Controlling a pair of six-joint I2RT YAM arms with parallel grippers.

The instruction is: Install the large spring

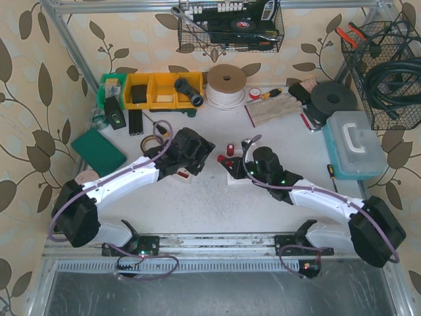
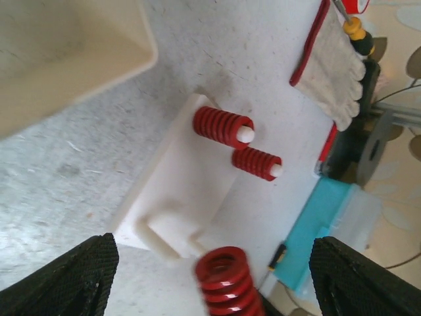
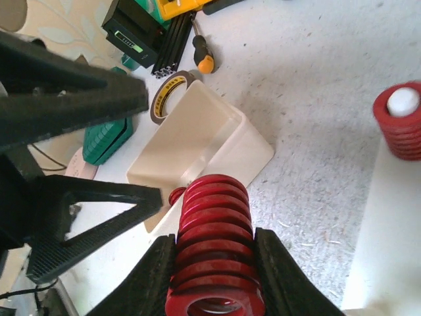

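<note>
My right gripper (image 3: 214,247) is shut on the large red spring (image 3: 214,237) and holds it above the table. The spring also shows at the bottom of the left wrist view (image 2: 227,280), close to a bare white peg (image 2: 158,234) on the white base plate (image 2: 187,181). Two smaller red springs (image 2: 222,126) (image 2: 255,162) sit on other pegs of that plate. My left gripper (image 2: 214,263) is open and empty, its fingers (image 3: 79,99) spread beside the spring. In the top view both grippers (image 1: 194,155) (image 1: 253,164) meet at the plate (image 1: 233,170).
A cream bin (image 3: 197,138) with a small red spring (image 3: 176,195) stands left of the plate. A tape roll (image 3: 168,95), screwdriver (image 3: 200,56) and green pad (image 3: 105,138) lie beyond. A glove (image 2: 335,59) and a light blue case (image 1: 355,145) are to the right.
</note>
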